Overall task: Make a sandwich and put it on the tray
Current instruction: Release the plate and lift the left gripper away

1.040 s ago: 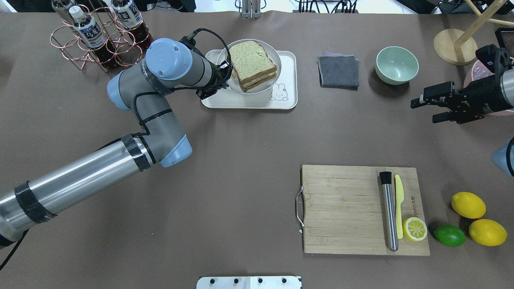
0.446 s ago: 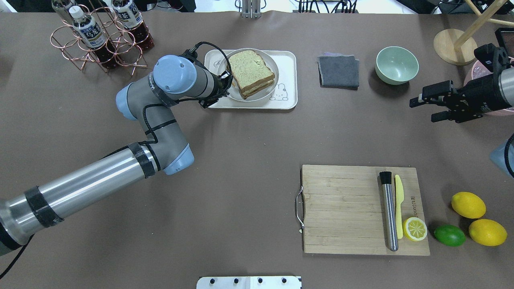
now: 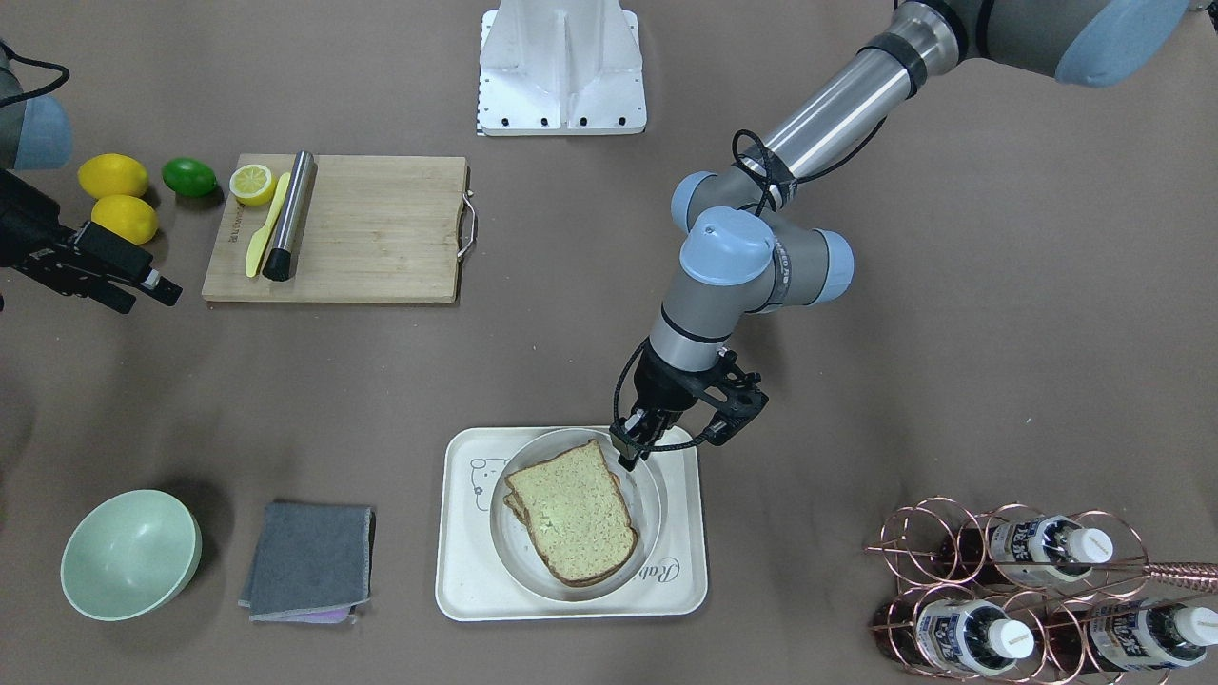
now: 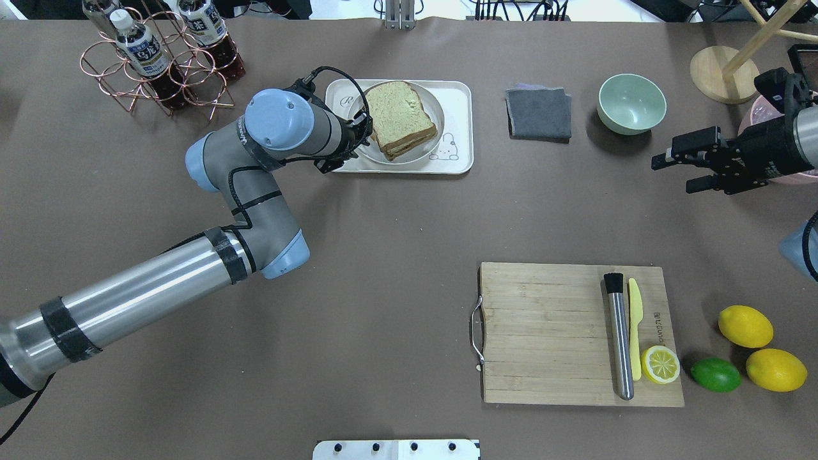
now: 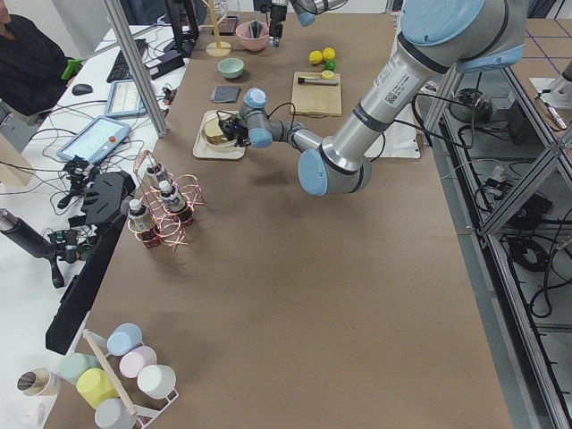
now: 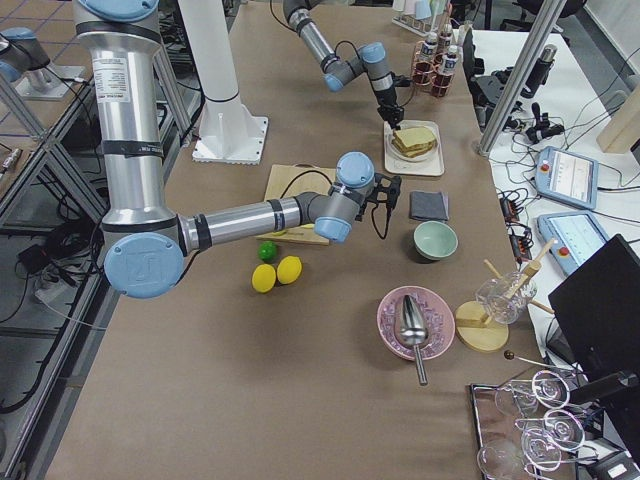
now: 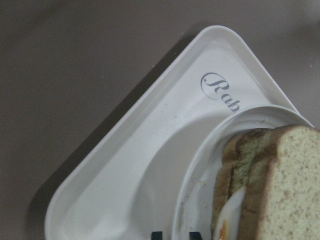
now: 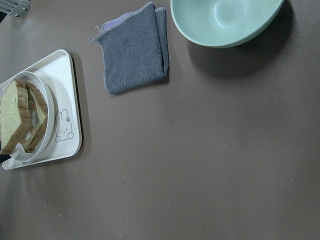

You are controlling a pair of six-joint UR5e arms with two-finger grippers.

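Left wrist-mounted, fingers (image 7: 156, 235) cropped, opening over plate (image 7: 192, 190) rim

Silver tubes (image 4: 128, 300) banded with black tape, grey joints (image 4: 255, 191), pale-blue caps (image 4: 275, 118), black cable (image 4: 327, 67); black right hand (image 4: 672, 176)

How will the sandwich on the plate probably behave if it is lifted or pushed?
Probably soft and light: the sandwich is two porous bread slices. Its layers may slide apart, since the egg seems merely laid between slices that already sit slightly offset. Pushed sideways, it would likely stop at the raised rim of the plate on the tray.
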